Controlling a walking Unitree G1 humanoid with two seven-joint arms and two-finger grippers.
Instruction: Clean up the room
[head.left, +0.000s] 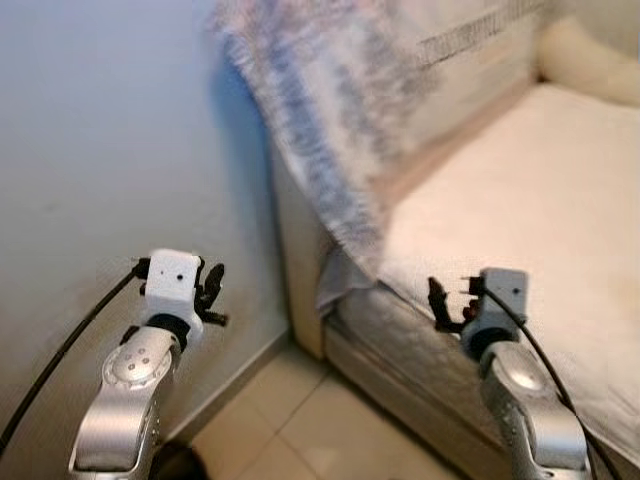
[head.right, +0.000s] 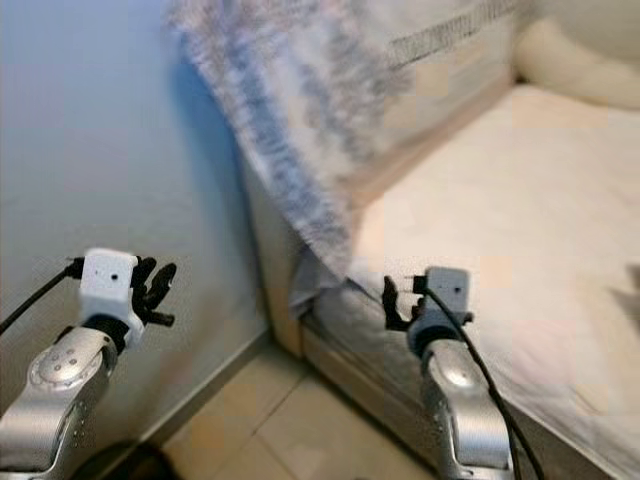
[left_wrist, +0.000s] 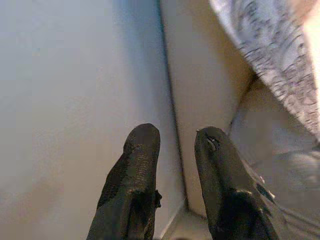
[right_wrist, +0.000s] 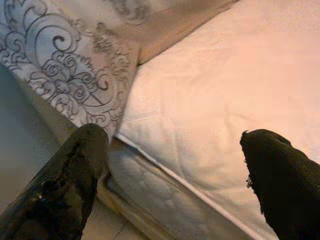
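Observation:
A grey-and-white patterned blanket (head.left: 330, 120) hangs over the end of a cream sofa (head.left: 520, 200) and drapes down its corner. My left gripper (head.left: 212, 293) is raised beside the wall, left of the sofa's end, with its fingers (left_wrist: 137, 165) a little apart and nothing between them. In front of the sofa's front edge, just below the blanket's hanging corner, my right gripper (head.left: 440, 303) is held up. Its fingers (right_wrist: 82, 160) are spread wide and hold nothing. The picture is slightly blurred.
A plain pale wall (head.left: 100, 150) runs along the left and meets the sofa's side panel (head.left: 295, 270). Beige tiled floor (head.left: 300, 420) lies below, between the wall and the sofa's base. A cream cushion (head.left: 590, 60) sits at the back right.

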